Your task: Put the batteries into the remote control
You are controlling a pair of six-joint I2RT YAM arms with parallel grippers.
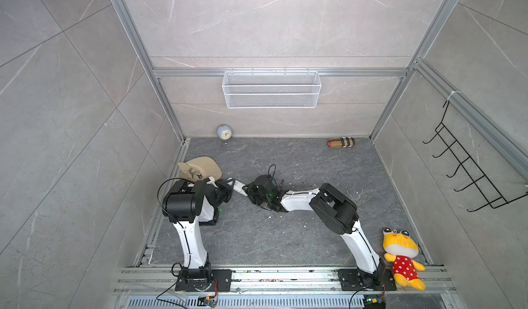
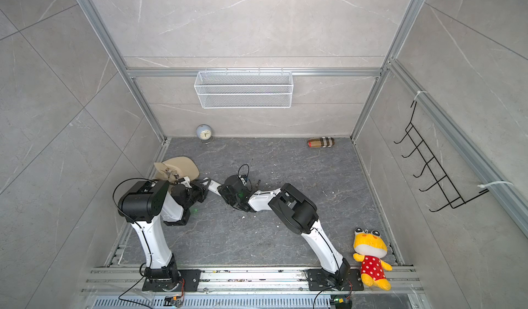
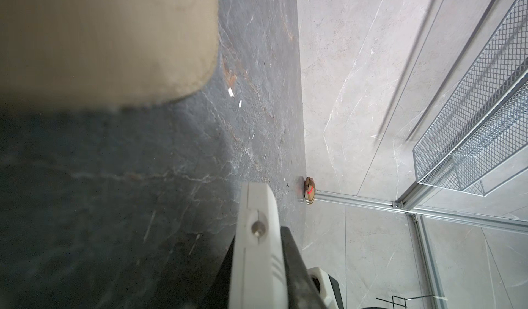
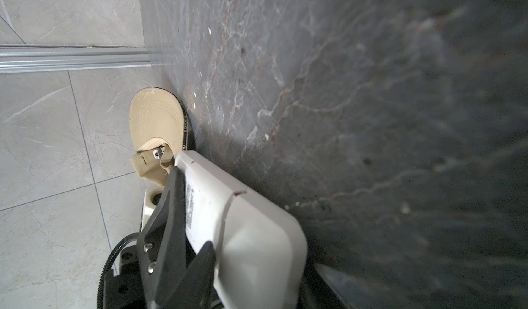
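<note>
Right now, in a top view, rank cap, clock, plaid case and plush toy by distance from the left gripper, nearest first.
1. cap, beside the left gripper
2. clock, back wall
3. plaid case, back right
4. plush toy, front right

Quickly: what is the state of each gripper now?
Left gripper: closed on the remote control.
Right gripper: jaws around the remote control; whether it grips cannot be told.

Remote control (image 1: 239, 190) lies between left hand (image 1: 230, 186) and right hand (image 1: 249, 192), cap (image 1: 204, 166) behind the left.
</note>
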